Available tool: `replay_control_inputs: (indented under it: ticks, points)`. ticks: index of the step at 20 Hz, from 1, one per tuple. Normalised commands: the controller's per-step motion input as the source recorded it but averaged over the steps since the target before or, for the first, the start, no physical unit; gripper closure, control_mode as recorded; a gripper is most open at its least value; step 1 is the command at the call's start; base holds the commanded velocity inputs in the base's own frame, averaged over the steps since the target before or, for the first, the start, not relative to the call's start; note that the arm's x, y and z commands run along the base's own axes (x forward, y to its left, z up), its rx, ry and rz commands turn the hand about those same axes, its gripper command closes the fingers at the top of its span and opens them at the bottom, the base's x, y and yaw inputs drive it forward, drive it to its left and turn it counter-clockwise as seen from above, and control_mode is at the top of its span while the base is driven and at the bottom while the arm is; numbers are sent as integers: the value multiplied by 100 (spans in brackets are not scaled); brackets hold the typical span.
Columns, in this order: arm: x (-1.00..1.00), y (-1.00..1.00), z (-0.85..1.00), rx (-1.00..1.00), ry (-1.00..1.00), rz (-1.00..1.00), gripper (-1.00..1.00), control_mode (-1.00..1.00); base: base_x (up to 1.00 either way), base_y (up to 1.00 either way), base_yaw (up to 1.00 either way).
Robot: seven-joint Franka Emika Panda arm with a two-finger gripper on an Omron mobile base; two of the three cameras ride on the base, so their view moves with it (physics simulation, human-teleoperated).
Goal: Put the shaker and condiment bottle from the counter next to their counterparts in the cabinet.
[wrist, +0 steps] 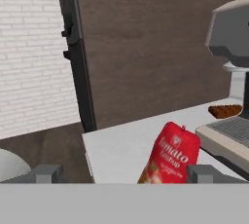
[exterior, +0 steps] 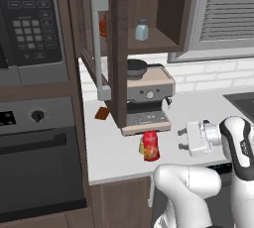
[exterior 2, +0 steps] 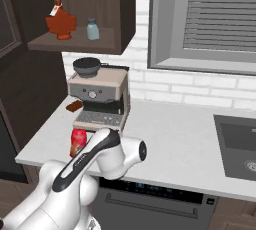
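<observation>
1. I count two shakers: one yellow shaker (exterior: 141, 146) on the counter (exterior: 114, 152), one blue-grey shaker (exterior: 142, 30) in the cabinet (exterior: 163, 38).
2. Two bottles: red bottle (exterior: 151, 145), orange-red bottle (exterior 2: 61, 21).
3. One coffee machine (exterior: 146, 98).
4. One brown bar (exterior: 102, 113).

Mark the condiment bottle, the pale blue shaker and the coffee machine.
condiment bottle (exterior: 151, 146), left base view, red body.
pale blue shaker (exterior 2: 92, 30), right base view, body, on the cabinet shelf.
coffee machine (exterior 2: 102, 90), right base view, front panel.
</observation>
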Motion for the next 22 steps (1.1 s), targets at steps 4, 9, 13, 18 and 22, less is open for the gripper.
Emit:
replay_control_inputs:
  ticks: [4,9,13,18,22]
  points:
    - [58,0,-25,1,6,-1,-100,-100,0,0,0]
    - [39,9,-25,0,3,0,-100,-100,0,0,0]
    - [25,18,-28,0,2,0,-100,-100,0,0,0]
    - [27,10,-31,0,1,0,-100,-100,0,0,0]
    - [31,2,-29,0,1,0,-100,-100,0,0,0]
